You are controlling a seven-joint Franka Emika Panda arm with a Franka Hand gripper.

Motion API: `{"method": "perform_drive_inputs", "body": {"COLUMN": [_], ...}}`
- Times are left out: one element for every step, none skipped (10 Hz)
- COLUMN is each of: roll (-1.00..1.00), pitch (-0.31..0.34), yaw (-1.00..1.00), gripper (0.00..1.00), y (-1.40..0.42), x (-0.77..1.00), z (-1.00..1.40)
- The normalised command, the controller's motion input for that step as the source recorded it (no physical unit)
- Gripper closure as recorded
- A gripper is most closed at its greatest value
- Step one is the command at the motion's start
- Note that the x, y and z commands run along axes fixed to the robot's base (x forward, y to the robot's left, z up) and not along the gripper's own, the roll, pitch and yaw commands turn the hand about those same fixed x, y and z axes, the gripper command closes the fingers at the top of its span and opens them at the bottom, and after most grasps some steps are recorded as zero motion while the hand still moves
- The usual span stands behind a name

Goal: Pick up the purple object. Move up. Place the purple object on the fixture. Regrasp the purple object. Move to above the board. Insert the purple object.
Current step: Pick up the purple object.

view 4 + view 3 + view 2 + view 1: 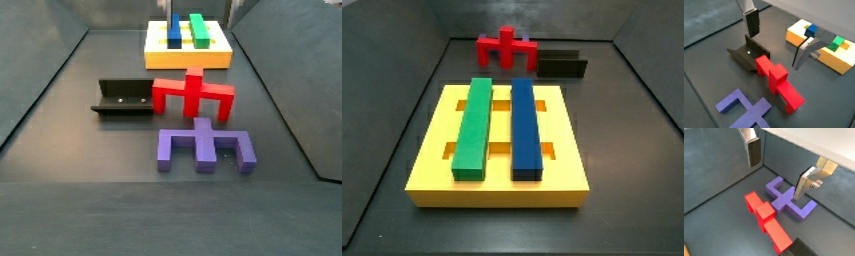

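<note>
We see the gripper hanging above the floor with jaws spread wide and nothing between them; the flat silver fingers with dark pads show in both wrist views.

Nearest in a side view, lower centre of the frame: the matte purple blocky piece, lying flat on the dark floor. In a wrist view the purple object sits below the gripper, mostly under the finger nearer the pale wall and not centred in the gap. No contact with either finger that we can see.

Next back, just beside it: the red pronged piece, standing upright; we cannot tell if the two touch.

Left of the red piece, mid-left of that frame: the small black bracket fixture, bare on top.

Farthest, top centre: the thick yellow slotted board, carrying a long green bar and a long blue bar side by side.

The purple object is well apart from the board and the fixture.
</note>
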Motion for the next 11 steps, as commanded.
{"method": "perform_drive_inputs", "body": {"roll": [0.0,0.0,-0.04,-0.1,-0.04,0.0,0.0,0.0,0.0,0.0,-0.02], "pitch": [0.0,0.0,-0.01,-0.039,-0.041,-0.051,-0.07,-0.107,-0.11,-0.121,-0.149], "yaw": [0.0,-0.03,-0.1,-0.12,-0.2,-0.21,-0.21,-0.27,-0.24,-0.2,-0.11], "gripper": [0.0,0.0,0.0,0.0,0.0,0.0,0.0,0.0,0.0,0.0,0.0], "y": [0.02,0.35,0.75,0.79,0.53,0.33,0.22,0.05,0.03,0.04,0.03], "x": [0.0,-0.09,-0.16,-0.03,0.04,0.13,0.16,0.14,0.13,0.13,0.1], "z": [0.0,-0.13,-0.43,-0.76,-0.97,-1.0,-0.99,-0.94,-0.95,-0.93,-0.9]}}
